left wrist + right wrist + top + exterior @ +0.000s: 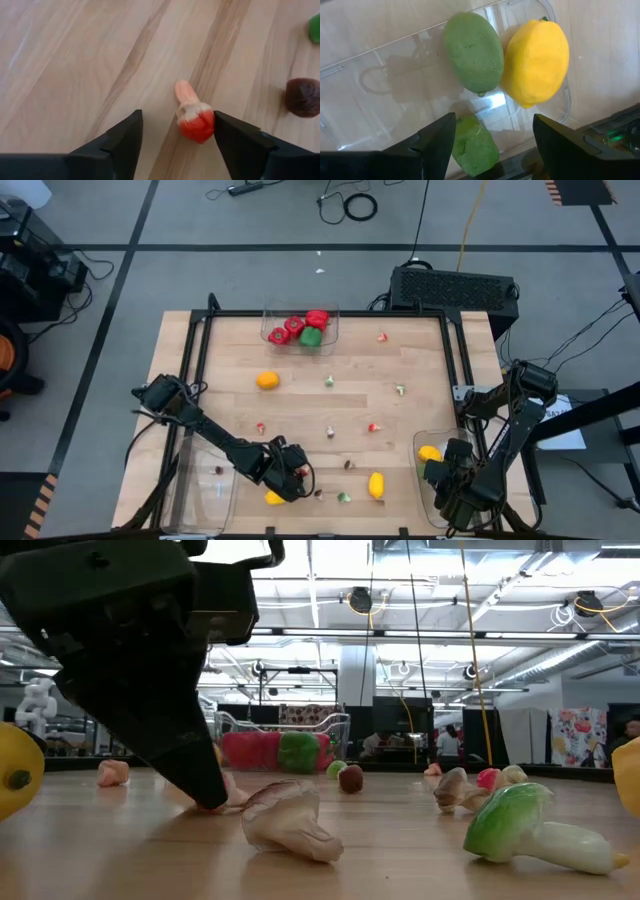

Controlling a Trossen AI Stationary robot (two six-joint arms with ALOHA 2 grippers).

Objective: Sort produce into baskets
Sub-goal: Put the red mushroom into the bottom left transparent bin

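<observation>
We judge the sorting partly done. The far basket (333,320) already holds red peppers (293,328) and a green one (311,337), and the basket at the right near corner (424,442) holds a yellow lemon (536,61) beside two green limes (472,52). A third basket (200,480) sits at the left near corner, and we cannot tell what, if anything, lies in it. Much remains loose on the bench (300,395): an orange (267,380), two more lemons (376,484) near the front edge, and a scatter of tiny red, white and green bits.

Our left claw (175,127) is down at the bench near the front, its fingers spread around a small red and pale piece (193,117). One finger (237,137) seems to touch the red end; the other (125,135) stands clear, so the piece is bracketed but not yet gripped. A dark brown bit (303,96) lies nearby.

Our right claw (495,132) hovers over the right basket, fingers apart and holding nothing, just above the limes.
</observation>
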